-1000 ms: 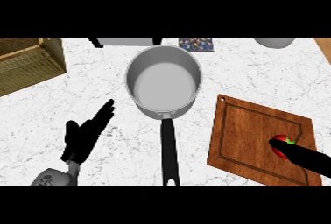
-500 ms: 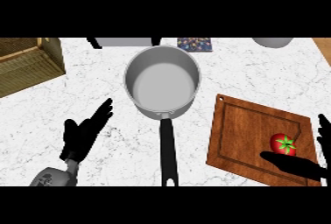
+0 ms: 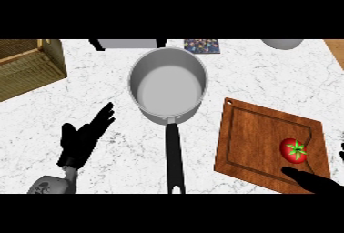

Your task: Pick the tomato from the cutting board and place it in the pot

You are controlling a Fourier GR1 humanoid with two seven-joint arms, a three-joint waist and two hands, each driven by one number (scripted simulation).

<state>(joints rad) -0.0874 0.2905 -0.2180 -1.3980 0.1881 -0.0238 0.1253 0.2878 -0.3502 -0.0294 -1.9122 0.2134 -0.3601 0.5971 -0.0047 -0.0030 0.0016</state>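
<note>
Left hand (image 3: 82, 141) is open above the white marbled desk (image 3: 255, 73), fingers spread wide. The grey steel pot (image 3: 168, 84) with a black handle stands at centre. The red tomato (image 3: 293, 150) lies on the brown wooden cutting board (image 3: 259, 136), just beyond the right hand (image 3: 314, 182), whose fingers are wide and hold nothing.

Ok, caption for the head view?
Right hand beside round red tomato on brown wooden cutting board; grey metal pot empty; left hand open.

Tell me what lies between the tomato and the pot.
In the head view, only bare cutting board and then a strip of bare counter separate the tomato from the pot.
</note>
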